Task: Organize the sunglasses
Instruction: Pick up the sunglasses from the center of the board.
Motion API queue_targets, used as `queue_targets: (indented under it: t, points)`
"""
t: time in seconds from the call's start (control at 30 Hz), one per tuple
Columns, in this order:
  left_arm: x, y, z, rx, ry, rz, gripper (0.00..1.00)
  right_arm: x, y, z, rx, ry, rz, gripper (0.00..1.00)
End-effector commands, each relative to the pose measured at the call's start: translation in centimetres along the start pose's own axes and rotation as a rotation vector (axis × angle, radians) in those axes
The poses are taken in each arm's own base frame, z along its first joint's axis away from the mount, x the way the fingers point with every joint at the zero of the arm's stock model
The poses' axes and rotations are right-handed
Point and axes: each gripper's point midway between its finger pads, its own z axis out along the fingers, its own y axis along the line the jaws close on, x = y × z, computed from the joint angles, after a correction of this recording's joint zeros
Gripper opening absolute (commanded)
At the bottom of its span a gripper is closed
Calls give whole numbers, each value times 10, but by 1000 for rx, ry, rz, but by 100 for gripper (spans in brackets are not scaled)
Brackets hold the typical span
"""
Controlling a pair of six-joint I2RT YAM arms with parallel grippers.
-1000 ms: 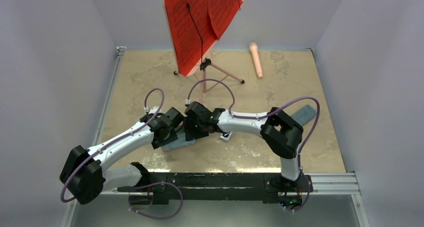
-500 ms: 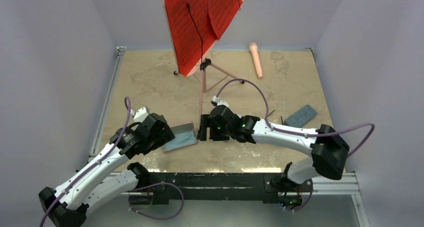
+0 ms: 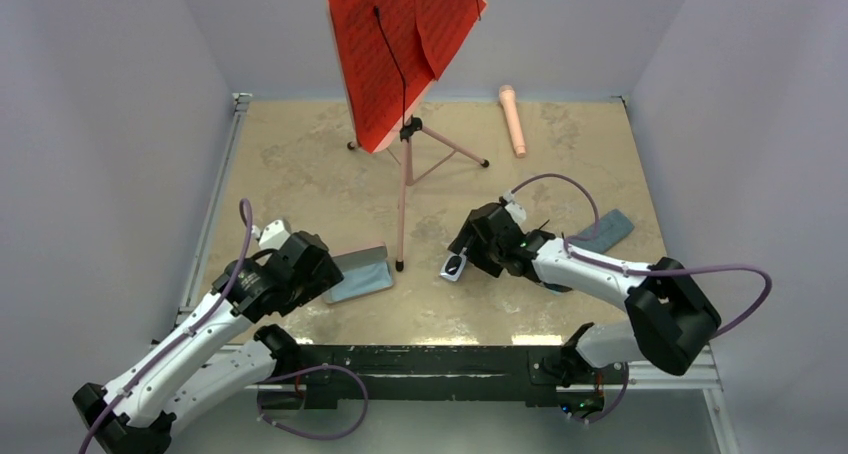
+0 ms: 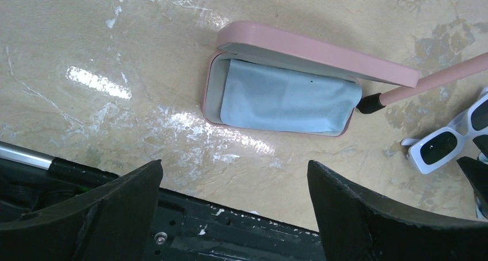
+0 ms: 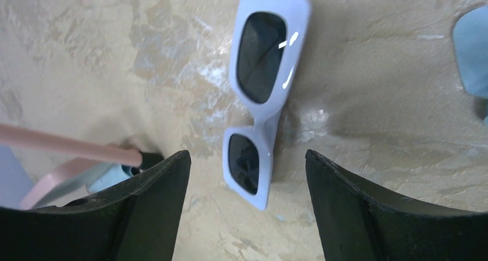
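My right pincer (image 5: 246, 175), jaws spread wide, hangs over the white-framed sunglasses (image 5: 262, 94), which lie flat to the right of the open pink case (image 4: 316, 51), their long axis running down the gap between those jaws, so closing should pinch across the bridge.

Overhead plus downward wrist close-ups sharing sunglasses (image 5: 265, 114)

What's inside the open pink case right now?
The open pink oblong case holds only a flat grey-blue cloth; the white-framed sunglasses lie outside. Anything beneath the cloth is hidden.
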Motion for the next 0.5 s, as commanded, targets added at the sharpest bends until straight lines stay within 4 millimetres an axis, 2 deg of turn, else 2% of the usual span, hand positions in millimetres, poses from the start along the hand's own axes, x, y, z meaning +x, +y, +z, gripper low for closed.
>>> queue_targets:
  t: [0.0,0.13,0.3,0.4,0.47]
  points:
    - [-8,0,0,1,-44,-42,100,-27,4,13,13,-101,126,76]
    - [-5,4,4,-9,-45,-73,100,-24,-2,28,-9,-86,169,70]
    - [-5,6,13,-5,-75,-110,100,-13,3,42,13,-15,143,62]
    - [1,4,22,4,-63,-134,98,-7,-9,46,68,-1,172,59]
    - [9,1,31,18,-41,-138,96,-3,-19,47,99,2,197,54]
